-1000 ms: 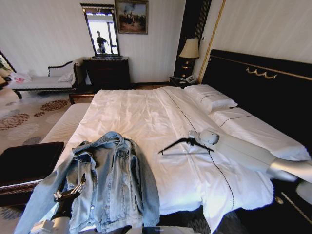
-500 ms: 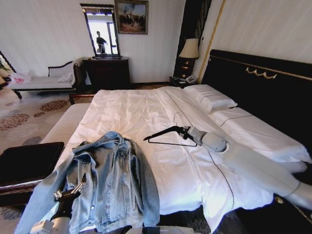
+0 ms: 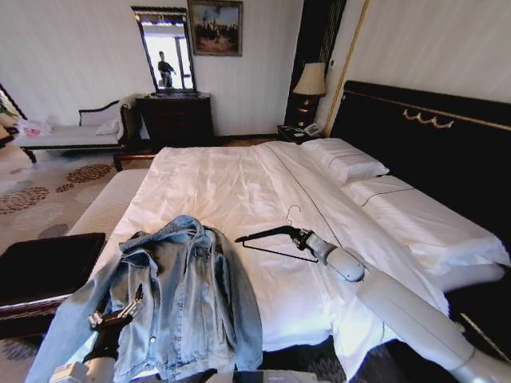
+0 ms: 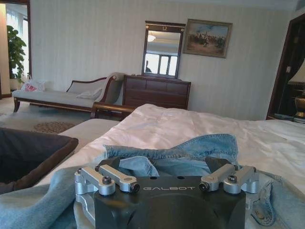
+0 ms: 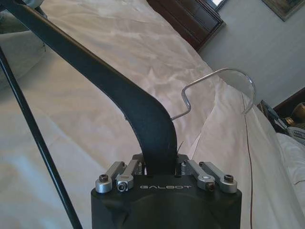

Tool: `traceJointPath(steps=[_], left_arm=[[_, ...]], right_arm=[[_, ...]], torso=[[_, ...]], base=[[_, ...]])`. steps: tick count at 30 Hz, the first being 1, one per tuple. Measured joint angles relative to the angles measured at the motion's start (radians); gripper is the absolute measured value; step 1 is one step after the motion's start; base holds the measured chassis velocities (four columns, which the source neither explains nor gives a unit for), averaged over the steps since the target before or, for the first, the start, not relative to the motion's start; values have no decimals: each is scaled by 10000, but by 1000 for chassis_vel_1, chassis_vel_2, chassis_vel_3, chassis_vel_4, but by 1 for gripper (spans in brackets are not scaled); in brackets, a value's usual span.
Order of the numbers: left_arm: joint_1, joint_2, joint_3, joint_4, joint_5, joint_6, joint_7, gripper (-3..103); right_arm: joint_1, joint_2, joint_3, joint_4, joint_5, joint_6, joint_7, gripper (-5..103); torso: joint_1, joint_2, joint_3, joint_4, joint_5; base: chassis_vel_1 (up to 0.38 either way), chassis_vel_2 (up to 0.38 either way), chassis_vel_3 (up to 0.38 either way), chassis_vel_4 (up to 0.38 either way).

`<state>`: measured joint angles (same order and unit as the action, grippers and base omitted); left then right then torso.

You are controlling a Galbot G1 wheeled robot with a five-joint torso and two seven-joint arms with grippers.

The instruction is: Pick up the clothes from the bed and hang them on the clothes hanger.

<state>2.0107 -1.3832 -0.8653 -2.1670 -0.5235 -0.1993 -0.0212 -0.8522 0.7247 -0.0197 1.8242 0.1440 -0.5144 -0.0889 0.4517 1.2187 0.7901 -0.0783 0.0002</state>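
Your right end effector [image 3: 302, 236] is clamped on the clothes hanger [image 3: 270, 234] near its hook end, holding it above the middle of the bed [image 3: 231, 179]. The hanger's long axis runs roughly along the bed, its far shoulder pointing toward the clothes [image 3: 172, 295], with the silver hook [image 3: 294, 212] rising upward. In the right wrist view the black shoulder bar [image 5: 95, 78] passes straight between the part-open fingers [image 5: 125, 171], and the thin lower bar runs off to one side.

The denim jacket lies on the near corner of the bed on your left, collar toward the far side, its long axis running across the bed and its hem and one sleeve draping over the near edge. Your left end effector [image 3: 113, 317] sits low over the jacket's lower front; its fingers are fully open.

The bed is white, with a wrinkled duvet, and pillows [image 3: 343, 162] against the black, gold-trimmed headboard. Beyond it you see striped pale walls, a dark dresser [image 3: 177, 118] under a mirror [image 3: 166, 52], a framed painting [image 3: 215, 26], a lamp [image 3: 310, 81] on a nightstand, and a white-cushioned chaise [image 3: 68, 134] on patterned carpet. A dark bench [image 3: 44, 271] stands just beside the jacket's corner of the bed.
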Motion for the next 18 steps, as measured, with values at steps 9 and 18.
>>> traceJointPath(steps=[9,18], left_arm=[[-24,64,-17,101,-54,-4,2,100],[-32,91,-26,151,-84,-34,5,100]], right_arm=[[-480,-36,363,377,-250,91,72,30],[-720,5,555,605,-271,180,173,30]], torso=[[-1,1,0,3,-3],[-1,1,0,3,-6]], base=[[150,143,-139,-139],[186,195,-178,-193]])
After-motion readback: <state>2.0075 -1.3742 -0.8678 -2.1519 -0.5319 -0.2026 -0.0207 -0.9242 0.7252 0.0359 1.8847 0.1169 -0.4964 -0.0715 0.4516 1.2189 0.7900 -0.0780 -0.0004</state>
